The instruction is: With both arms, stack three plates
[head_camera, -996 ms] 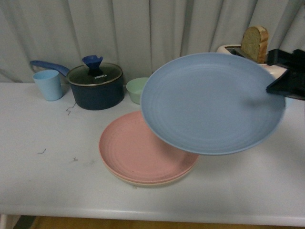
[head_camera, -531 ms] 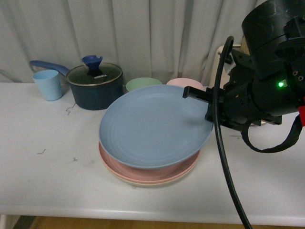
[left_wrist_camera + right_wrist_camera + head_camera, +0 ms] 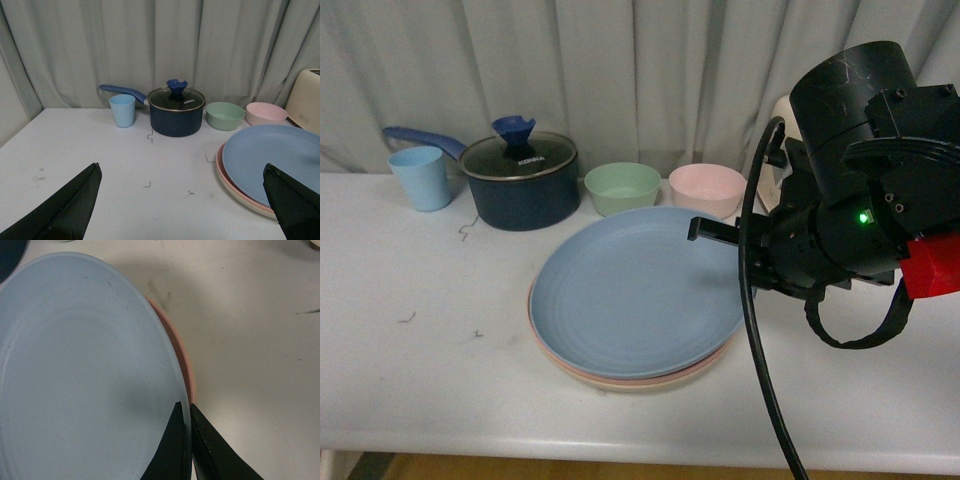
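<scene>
The light blue plate lies on top of the pink plate, with the cream-beige plate showing as a thin rim at the bottom of the stack. My right gripper is shut on the blue plate's right rim, one finger above it and one below. In the right wrist view the right gripper pinches the blue plate just over the pink rim. My left gripper hangs open over bare table to the left of the stack, holding nothing. The left arm is outside the front view.
Along the curtain stand a light blue cup, a dark blue lidded pot, a green bowl and a pink bowl. A cream toaster sits at the back right. The table's front edge is near.
My right arm has brought the blue plate down and to the left, from tilted high at the right to lying on the pink plate. The two bowls behind it now show.
</scene>
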You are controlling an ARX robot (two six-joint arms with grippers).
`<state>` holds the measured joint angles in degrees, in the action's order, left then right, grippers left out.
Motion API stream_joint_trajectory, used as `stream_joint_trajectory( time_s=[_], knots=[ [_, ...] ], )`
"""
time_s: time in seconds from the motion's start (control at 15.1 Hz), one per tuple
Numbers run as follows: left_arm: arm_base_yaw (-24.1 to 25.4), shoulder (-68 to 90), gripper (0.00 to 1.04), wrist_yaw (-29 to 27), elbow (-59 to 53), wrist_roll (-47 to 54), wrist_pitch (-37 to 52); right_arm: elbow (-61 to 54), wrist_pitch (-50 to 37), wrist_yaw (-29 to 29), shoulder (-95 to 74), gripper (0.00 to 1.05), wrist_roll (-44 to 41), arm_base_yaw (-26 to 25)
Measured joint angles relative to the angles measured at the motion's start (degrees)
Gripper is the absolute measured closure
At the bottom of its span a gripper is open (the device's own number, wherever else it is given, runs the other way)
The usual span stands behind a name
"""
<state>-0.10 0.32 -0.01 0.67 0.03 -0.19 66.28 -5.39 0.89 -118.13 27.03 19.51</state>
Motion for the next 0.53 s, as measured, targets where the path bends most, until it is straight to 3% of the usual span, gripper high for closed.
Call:
stream_joint_trajectory(
  time_s=[0.27, 0.53],
  knots=[
    [0.0, 0.0, 0.07, 0.0, 0.0, 0.0, 0.0, 0.1, 0.7, 0.6, -0.2, 0.98, 0.2, -0.2],
    [0.0, 0.0, 0.07, 0.0, 0.0, 0.0, 0.0, -0.1, -0.3, 0.2, -0.2, 0.65, 0.2, -0.7]
  ],
)
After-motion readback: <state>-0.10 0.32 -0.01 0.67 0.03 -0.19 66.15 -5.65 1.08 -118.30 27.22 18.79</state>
